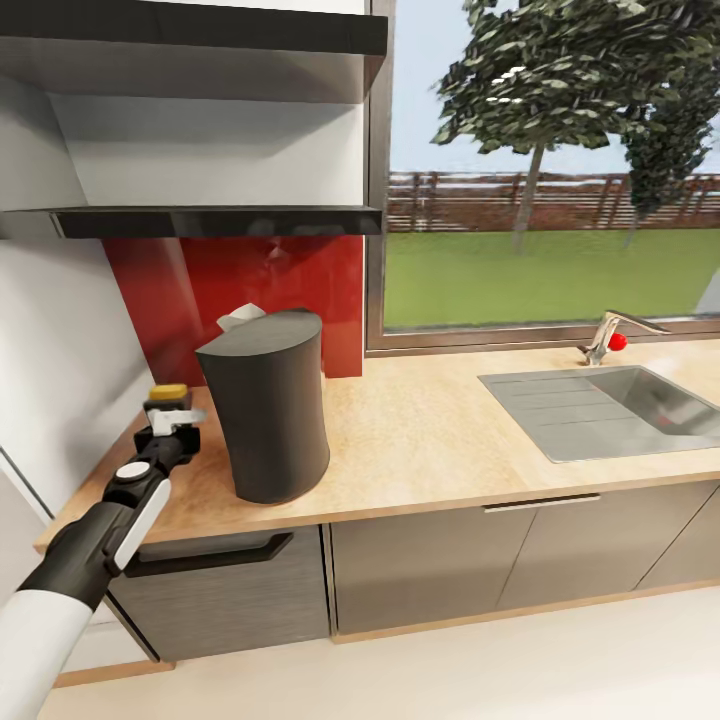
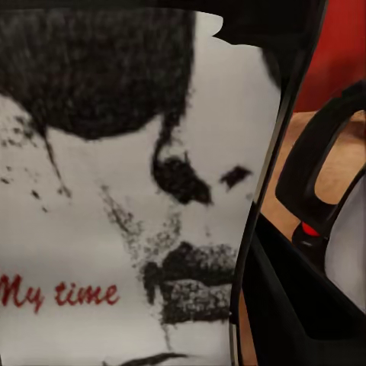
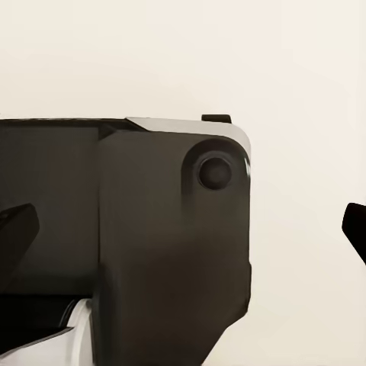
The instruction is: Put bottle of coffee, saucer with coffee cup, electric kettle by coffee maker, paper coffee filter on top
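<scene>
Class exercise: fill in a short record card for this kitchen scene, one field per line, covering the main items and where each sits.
coffee maker: upright on the kitchen countertop
paper coffee filter: at the maker's top, rear edge
bottle of coffee: at the left gripper, left of the maker; label close up in the left wrist view
kitchen shelf: above, against the red backsplash
sink: right, under the window

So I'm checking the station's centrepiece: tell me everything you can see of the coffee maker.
The coffee maker is a tall, matte dark-grey body with a curved back and slanted flat top. It stands upright on the wooden countertop before the red backsplash, with something pale showing just behind its top. The left hand is beside it.
</scene>
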You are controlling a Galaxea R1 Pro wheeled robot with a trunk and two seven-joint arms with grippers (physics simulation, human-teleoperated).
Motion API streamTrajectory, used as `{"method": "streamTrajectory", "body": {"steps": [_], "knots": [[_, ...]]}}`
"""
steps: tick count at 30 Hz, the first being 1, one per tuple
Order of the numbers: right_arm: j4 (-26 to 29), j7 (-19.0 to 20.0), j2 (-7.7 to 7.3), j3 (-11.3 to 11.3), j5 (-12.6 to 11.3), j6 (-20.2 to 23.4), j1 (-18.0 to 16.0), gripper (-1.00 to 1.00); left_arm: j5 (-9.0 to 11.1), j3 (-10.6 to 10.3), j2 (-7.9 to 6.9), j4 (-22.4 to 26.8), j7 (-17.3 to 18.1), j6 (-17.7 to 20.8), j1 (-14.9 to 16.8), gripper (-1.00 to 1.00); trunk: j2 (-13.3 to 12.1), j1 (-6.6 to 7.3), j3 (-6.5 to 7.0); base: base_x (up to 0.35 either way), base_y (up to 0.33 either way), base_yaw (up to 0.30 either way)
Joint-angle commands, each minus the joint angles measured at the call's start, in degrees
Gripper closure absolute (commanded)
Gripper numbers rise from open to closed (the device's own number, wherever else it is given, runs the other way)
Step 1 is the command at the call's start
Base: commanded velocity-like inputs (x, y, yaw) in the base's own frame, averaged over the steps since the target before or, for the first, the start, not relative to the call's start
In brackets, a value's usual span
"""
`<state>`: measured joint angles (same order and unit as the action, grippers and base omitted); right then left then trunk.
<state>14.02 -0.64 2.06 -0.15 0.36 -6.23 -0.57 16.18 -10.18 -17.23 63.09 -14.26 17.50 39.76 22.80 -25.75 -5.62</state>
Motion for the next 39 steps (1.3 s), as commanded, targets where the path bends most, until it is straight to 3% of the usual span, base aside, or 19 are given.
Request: {"method": "streamTrajectory", "body": {"steps": [1,34,39], "knots": [[-0.04,-0.07,0.02,-0.02,0.04,-0.18,-0.04,-1.0,0.43,-0.28,-0.09,0.1,-0.41,0.2,-0.01,1.0,0.13,-0.04,-0.13,0.0,0.0,0.0],[0.13,-0.07,0.01,-0.11,-0.01,-0.18,-0.04,-1.0,0.69,-0.06,-0.05,-0.8,-1.13,-0.15,-1.49,1.0,0.13,-0.04,-0.13,0.048,0.015,0.0],[0.13,-0.07,-0.04,-0.11,-0.01,-0.18,-0.04,-1.0,0.86,-0.1,0.02,-0.94,-0.93,-5.4,-3.44,1.0,0.13,-0.04,-0.13,0.0,0.0,0.0]]}}
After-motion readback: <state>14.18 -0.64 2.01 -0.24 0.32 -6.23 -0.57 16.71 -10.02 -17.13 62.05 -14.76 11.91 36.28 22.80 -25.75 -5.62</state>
